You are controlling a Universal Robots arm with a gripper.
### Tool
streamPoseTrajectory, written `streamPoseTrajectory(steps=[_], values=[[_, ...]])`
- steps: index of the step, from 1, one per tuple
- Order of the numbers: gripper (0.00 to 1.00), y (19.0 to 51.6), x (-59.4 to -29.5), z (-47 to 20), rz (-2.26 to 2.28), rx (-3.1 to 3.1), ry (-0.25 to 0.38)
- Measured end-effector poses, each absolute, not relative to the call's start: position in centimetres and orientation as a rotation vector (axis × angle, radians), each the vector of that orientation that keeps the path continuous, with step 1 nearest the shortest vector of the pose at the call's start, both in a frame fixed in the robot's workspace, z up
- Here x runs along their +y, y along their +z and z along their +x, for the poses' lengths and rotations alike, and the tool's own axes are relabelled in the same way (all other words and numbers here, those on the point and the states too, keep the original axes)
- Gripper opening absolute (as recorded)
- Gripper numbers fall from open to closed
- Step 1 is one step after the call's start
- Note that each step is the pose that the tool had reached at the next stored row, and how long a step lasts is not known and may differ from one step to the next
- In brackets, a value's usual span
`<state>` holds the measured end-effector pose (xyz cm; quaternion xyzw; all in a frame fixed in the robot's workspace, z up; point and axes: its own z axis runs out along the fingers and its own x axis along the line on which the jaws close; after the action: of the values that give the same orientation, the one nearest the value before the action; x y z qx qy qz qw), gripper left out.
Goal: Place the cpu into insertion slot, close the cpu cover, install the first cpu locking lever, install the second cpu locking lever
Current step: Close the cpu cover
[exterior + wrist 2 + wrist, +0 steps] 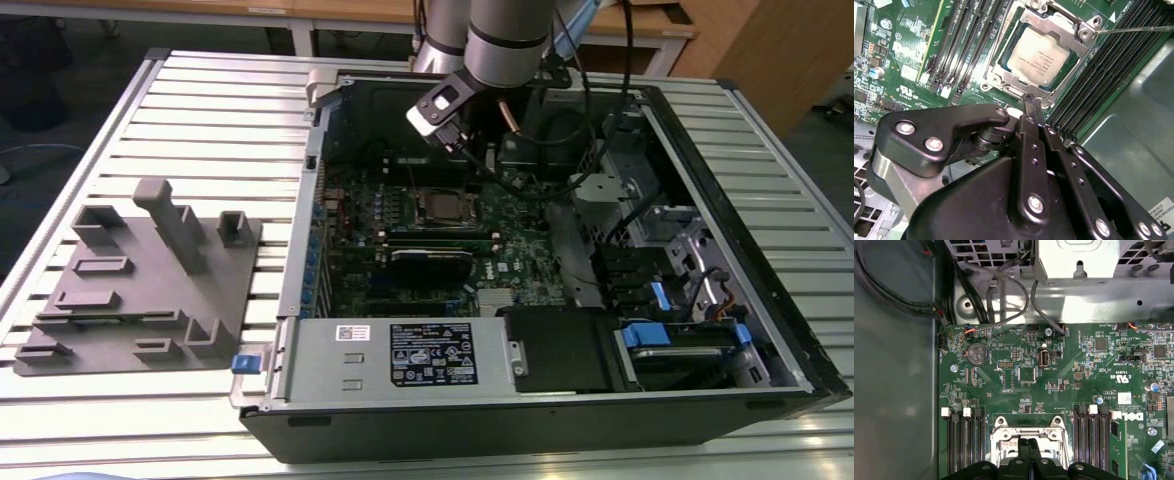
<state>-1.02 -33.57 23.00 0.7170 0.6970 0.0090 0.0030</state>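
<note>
The cpu [1041, 54], a dull silver square, lies in the insertion slot [999, 61] on the green motherboard [521, 260]. The cpu cover [1070, 26], a silver frame, lies down over the chip's edges; it is also in the first wrist view [1002, 436]. A thin metal locking lever [1134, 29] runs out from the cover's screwed corner. My gripper [1031, 101] is shut, with nothing seen between its fingers, and its tips hover at the socket's edge. It shows in the first wrist view [1028, 444] and in the exterior view [483, 165], just beyond the socket [441, 207].
Long black memory slots [961, 45] flank the socket on both sides [1089, 440]. The open computer case [287, 310] walls in the board, with drive bays and cables [654, 270] on the exterior view's right. A grey fixture block [147, 280] lies on the slatted table.
</note>
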Motion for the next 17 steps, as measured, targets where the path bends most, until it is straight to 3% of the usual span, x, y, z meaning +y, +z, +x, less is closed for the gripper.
streamPoseTrajectory(steps=[17], values=[[0.11,22.4,-33.6,-3.6,2.248,2.185,0.028]])
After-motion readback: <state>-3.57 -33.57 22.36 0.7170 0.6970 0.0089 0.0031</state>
